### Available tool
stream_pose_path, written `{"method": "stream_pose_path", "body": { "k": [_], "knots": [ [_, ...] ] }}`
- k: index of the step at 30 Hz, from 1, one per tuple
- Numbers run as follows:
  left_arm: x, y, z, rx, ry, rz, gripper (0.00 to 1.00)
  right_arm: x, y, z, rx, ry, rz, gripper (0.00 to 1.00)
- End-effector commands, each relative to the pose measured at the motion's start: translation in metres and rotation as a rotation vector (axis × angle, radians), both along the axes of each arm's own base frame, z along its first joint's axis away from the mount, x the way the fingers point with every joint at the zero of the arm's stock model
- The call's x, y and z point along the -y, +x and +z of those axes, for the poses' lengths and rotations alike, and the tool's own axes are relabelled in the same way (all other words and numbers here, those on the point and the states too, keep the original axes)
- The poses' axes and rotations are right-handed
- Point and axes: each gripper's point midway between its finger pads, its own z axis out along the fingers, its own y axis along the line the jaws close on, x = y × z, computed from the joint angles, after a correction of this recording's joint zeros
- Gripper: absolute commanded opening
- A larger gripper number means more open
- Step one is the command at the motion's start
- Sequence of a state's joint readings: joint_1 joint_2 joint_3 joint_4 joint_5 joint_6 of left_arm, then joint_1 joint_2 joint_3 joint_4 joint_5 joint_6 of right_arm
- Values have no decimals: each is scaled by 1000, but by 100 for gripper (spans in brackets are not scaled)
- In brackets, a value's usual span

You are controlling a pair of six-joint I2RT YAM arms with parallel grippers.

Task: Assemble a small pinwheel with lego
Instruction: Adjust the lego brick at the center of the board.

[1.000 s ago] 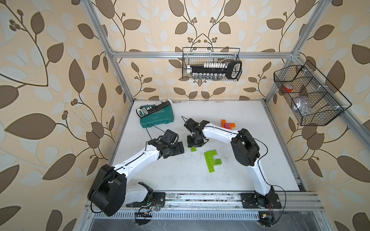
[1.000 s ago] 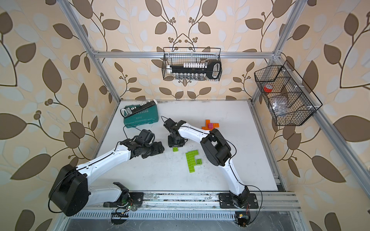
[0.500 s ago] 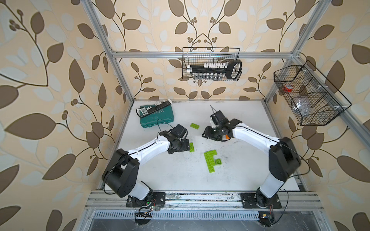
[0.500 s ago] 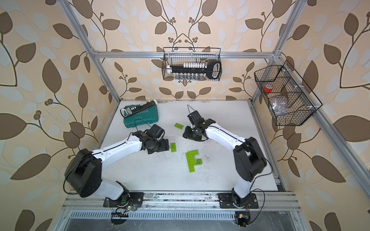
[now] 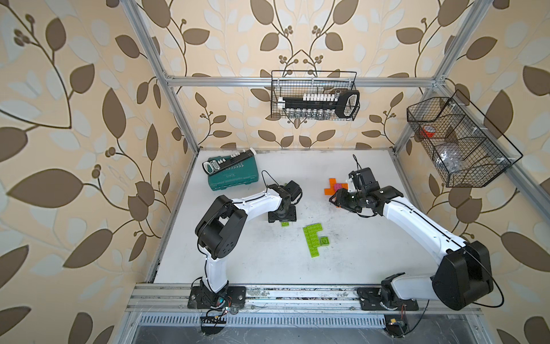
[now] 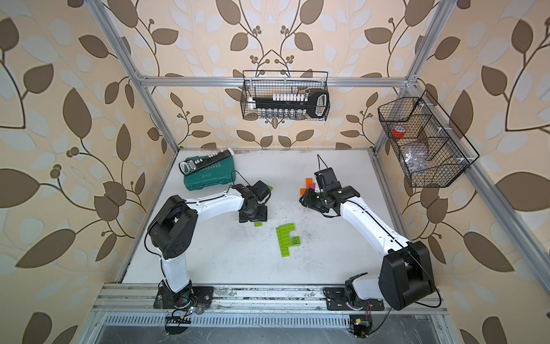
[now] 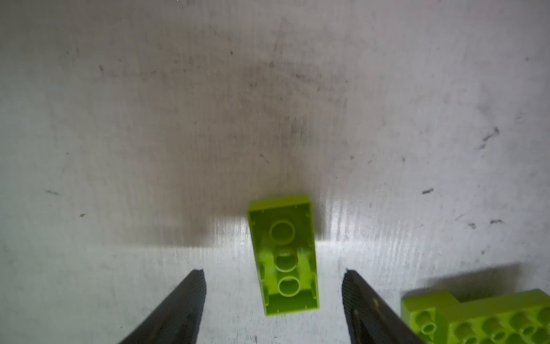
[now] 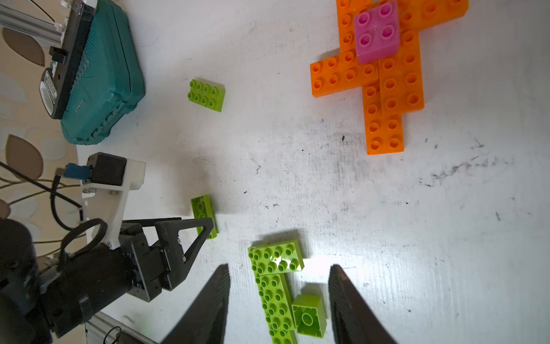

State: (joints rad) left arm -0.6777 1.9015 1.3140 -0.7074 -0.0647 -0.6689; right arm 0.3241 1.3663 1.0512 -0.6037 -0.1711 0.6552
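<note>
In the left wrist view we see a lime green plastic brick (image 7: 282,256) lying hollow side up on the scuffed white bench (image 7: 119,119). It sits between the spread fingers of the left gripper (image 7: 272,272), and neither finger touches it. In both top views that gripper hides most of this brick. Only the right wrist view shows in full a second loose lime green studded brick (image 8: 206,94) near the teal tool case (image 8: 101,74). It also shows the cross of orange bricks (image 8: 387,83) capped by a pink square brick (image 8: 376,32). The right gripper (image 8: 279,266) stands part open and empty near that cross.
</note>
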Motion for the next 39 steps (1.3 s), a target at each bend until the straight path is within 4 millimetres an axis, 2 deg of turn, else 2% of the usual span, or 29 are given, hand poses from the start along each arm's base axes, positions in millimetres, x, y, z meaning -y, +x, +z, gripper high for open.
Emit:
{"method": "stream_pose_path", "body": {
  "k": [1, 8, 26, 33, 39],
  "knots": [
    [-1, 0, 2, -10, 35, 20, 71, 4, -8, -3, -14, 8, 21, 50],
    [-1, -5, -5, -28, 43, 21, 59, 4, -6, -2, -14, 23, 21, 50],
    [0, -15, -12, -50, 91, 2, 43, 1, -7, 0, -17, 38, 27, 50],
    [1, -17, -10, -47, 80, 3, 34, 1, -8, 2, -12, 39, 28, 50],
    [5, -18, 4, -17, 23, 4, 28, 3, -10, 16, 29, 50, 21, 50]
  ]
}}
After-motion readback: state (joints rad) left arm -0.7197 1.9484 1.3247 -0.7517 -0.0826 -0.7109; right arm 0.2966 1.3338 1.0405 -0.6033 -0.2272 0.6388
